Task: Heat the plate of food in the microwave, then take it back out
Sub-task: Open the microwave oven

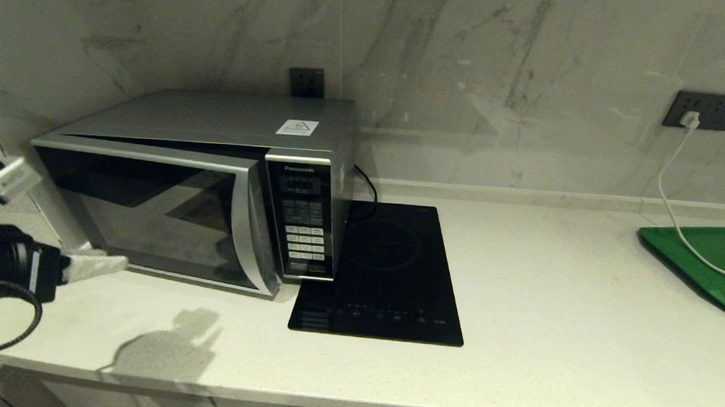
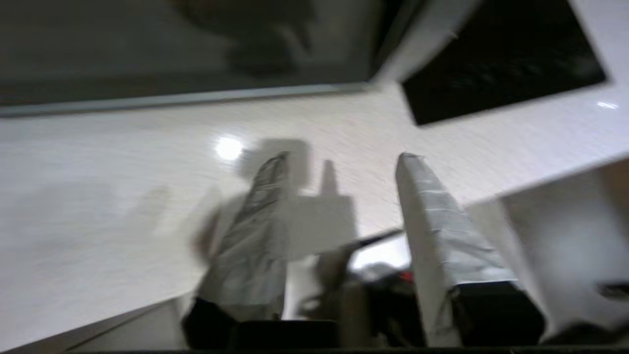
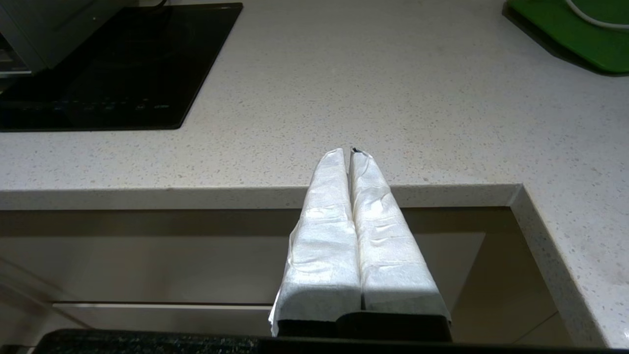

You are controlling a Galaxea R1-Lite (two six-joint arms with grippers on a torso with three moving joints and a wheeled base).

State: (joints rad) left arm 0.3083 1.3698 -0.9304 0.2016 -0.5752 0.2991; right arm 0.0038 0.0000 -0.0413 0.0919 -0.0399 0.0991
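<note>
The left gripper [image 2: 339, 162], its two white-taped fingers [image 2: 432, 216] spread well apart and holding nothing, hovered low over the pale speckled stone counter [image 1: 550, 288], just in front of the lower left corner of the large silver-grey boxy microwave [image 1: 215, 177]. The microwave's dark glass door [image 1: 151, 211] stood slightly ajar, its top edge leaning away from the body and leaving a dark gap; the gripper was near the door's bottom rail, though contact could not be told. The plate of food was not visible in any view, and the dark glass showed nothing of the inside. Just beside the microwave's button panel [image 1: 302, 225] lay a flat black induction hob [image 1: 389, 279]. Well apart from the microwave, at the counter's far right, sat a green rectangular tray [image 1: 707, 265] with a white cable [image 1: 670, 195] trailing onto it. The right gripper [image 3: 351, 153], its taped fingers pressed together and empty, was parked at the counter's front edge, off the hob's near corner.
</note>
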